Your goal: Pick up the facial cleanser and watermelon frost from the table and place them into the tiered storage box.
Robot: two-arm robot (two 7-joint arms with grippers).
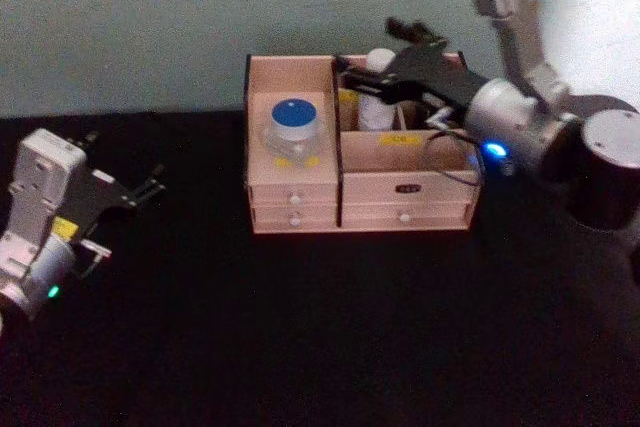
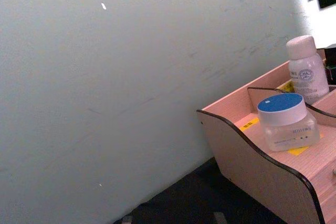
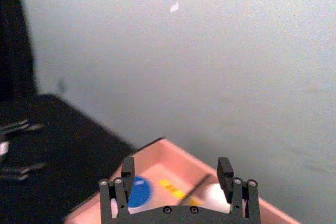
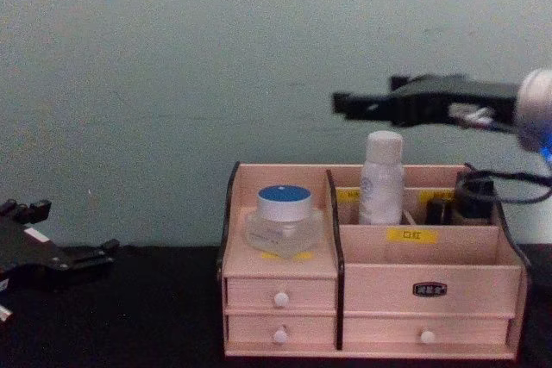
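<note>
Here, starting at the left, we find the left gripper (image 1: 150, 189) low over the black table (image 1: 300, 347), well apart from the tiered storage box (image 1: 300, 197); its dark fingers stand apart with nothing between them, though in the chest view they blend into the dark table and we can barely trace them. Moving right, the tiered storage box sits against the pale wall (image 4: 172, 58), and in its left section the watermelon frost (image 1: 292, 127) rests upright on the shelf above the two small drawers (image 4: 280, 299), its blue lid facing up; the print on its clear side is too small for us to read. Just right of the dark divider, the facial cleanser (image 4: 381, 177) stands upright in the rear compartment, its lower part hidden behind the front wall of the box. Further right in the same rear row we see a dark object (image 4: 473, 198) that we cannot identify. Above the cleanser hangs the right gripper (image 4: 345, 103), its fingers spread and empty, clear of the white cap. From the right wrist view its two fingers (image 3: 127, 167) frame the box below, and the cleanser there is only a blurred white patch.
</note>
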